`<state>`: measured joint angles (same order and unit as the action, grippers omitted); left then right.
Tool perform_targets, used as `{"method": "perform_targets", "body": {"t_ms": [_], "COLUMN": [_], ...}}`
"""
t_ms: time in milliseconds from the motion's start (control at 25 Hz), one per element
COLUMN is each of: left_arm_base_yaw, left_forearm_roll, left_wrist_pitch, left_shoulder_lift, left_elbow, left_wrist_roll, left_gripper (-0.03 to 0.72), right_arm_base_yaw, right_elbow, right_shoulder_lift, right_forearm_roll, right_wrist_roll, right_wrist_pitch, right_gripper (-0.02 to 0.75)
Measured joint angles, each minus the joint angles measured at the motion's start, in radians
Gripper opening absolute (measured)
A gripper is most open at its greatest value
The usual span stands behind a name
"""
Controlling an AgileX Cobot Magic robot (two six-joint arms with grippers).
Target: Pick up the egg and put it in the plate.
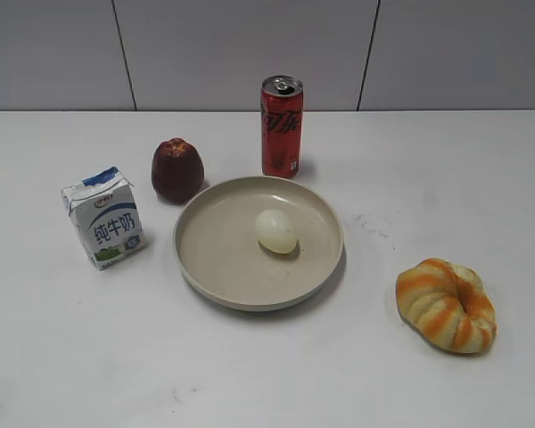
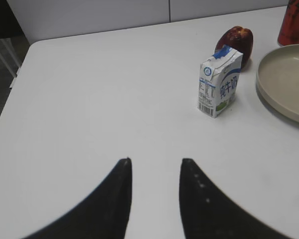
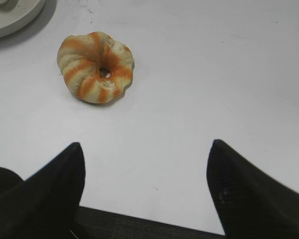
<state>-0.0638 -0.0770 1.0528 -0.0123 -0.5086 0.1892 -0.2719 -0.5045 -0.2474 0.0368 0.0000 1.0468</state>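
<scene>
The pale cream egg (image 1: 276,231) lies inside the round beige plate (image 1: 214,267) at the table's middle. The plate's rim also shows at the right edge of the left wrist view (image 2: 274,94) and at the top left corner of the right wrist view (image 3: 15,20). Neither gripper shows in the exterior view. My left gripper (image 2: 153,162) is open and empty above bare table, well left of the plate. My right gripper (image 3: 147,147) is open wide and empty near the table's front edge, away from the plate.
A milk carton (image 1: 104,217) stands left of the plate, a dark red apple (image 1: 176,169) behind it to the left, a red cola can (image 1: 282,126) behind the plate. An orange-striped bread ring (image 1: 446,305) lies front right, also in the right wrist view (image 3: 95,67).
</scene>
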Motion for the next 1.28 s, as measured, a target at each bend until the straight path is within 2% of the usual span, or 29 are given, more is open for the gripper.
{"method": "perform_targets", "body": {"t_ms": [480, 840, 1280], "left_arm_base_yaw": [0.0, 0.0, 0.0], "left_forearm_roll": [0.0, 0.0, 0.0], "left_wrist_pitch": [0.0, 0.0, 0.0], "left_shoulder_lift": [0.0, 0.0, 0.0], "left_elbow": [0.0, 0.0, 0.0], "left_wrist_roll": [0.0, 0.0, 0.0], "left_gripper": [0.239, 0.239, 0.239], "right_arm_base_yaw": [0.012, 0.198, 0.22], "right_elbow": [0.0, 0.0, 0.0], "right_shoulder_lift": [0.027, 0.171, 0.252], "right_forearm_roll": [-0.001, -0.002, -0.004], "right_wrist_roll": [-0.005, -0.005, -0.005], "right_wrist_pitch": [0.0, 0.0, 0.0], "right_gripper": [0.588, 0.588, 0.588]}}
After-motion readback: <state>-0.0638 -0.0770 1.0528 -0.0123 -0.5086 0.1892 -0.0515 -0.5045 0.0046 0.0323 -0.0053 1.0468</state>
